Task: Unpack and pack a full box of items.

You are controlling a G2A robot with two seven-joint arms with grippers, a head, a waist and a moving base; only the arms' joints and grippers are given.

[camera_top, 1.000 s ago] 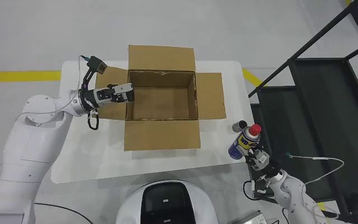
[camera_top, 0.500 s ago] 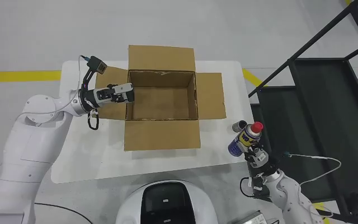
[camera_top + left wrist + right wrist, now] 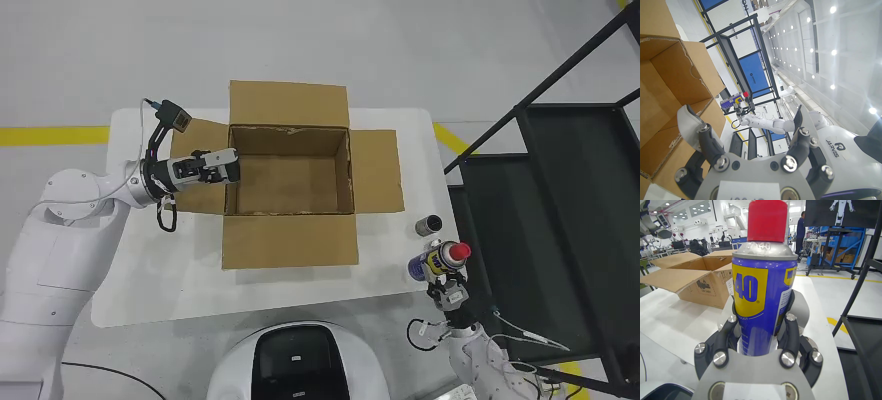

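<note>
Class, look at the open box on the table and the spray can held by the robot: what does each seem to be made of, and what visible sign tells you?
The box: corrugated cardboard, matte brown, with ragged torn flap edges. The spray can: probably metal, a bare silvery shoulder above a glossy printed blue and yellow body. Its cap: likely plastic, smooth red.

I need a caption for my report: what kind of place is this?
Probably a robotics lab or factory hall: a high ceiling with rows of lights, yellow floor lines, and other robot arms in the background.
</note>
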